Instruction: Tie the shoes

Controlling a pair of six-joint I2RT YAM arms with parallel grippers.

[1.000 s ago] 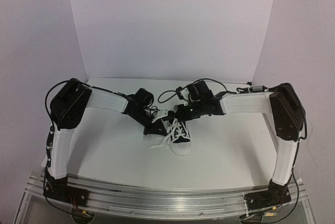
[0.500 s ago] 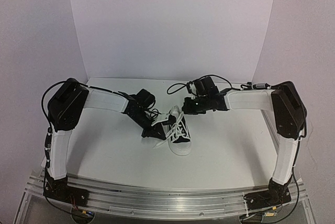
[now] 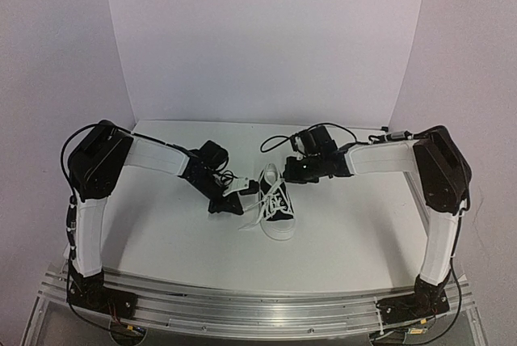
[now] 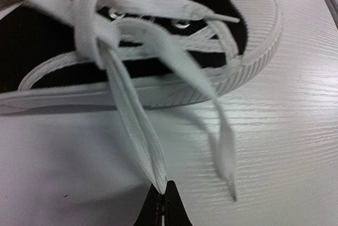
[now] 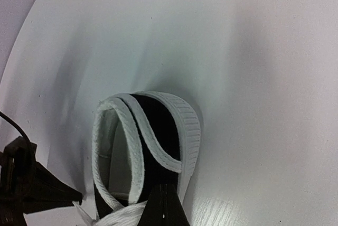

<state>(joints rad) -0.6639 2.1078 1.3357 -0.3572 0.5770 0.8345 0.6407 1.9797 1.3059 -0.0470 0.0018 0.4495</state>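
One small black sneaker (image 3: 279, 210) sits near the middle of the white table (image 3: 161, 237). Its white toe cap (image 3: 280, 229) points toward my arm bases and its heel toward the back wall (image 3: 266, 47). It stands upright on its sole, between my two arms.

My left gripper (image 3: 227, 204) is low over the table, just left of the shoe. On its wrist camera I see the two black fingertips (image 4: 174, 213) pressed together on a flat white lace (image 4: 134, 131), pinched at the very tips. From the pinch that lace runs up as a doubled band to the crossings over the metal eyelets (image 4: 182, 24). A second lace end (image 4: 226, 154) hangs loose beside it, blurred. Its tip is down near the tabletop, just off the ribbed rubber of the toe.

My right gripper (image 3: 292, 170) sits at the heel end, beside the shoe and just to its right. Its wrist camera looks down into the open collar (image 5: 113, 147) with the white-edged heel rim. The jaws there are closed tight against each other. A bunch of white lacing meets the tips from the left, and from overhead a strand stands up off the shoe toward them. I can't tell whether anything is actually clamped on that side.
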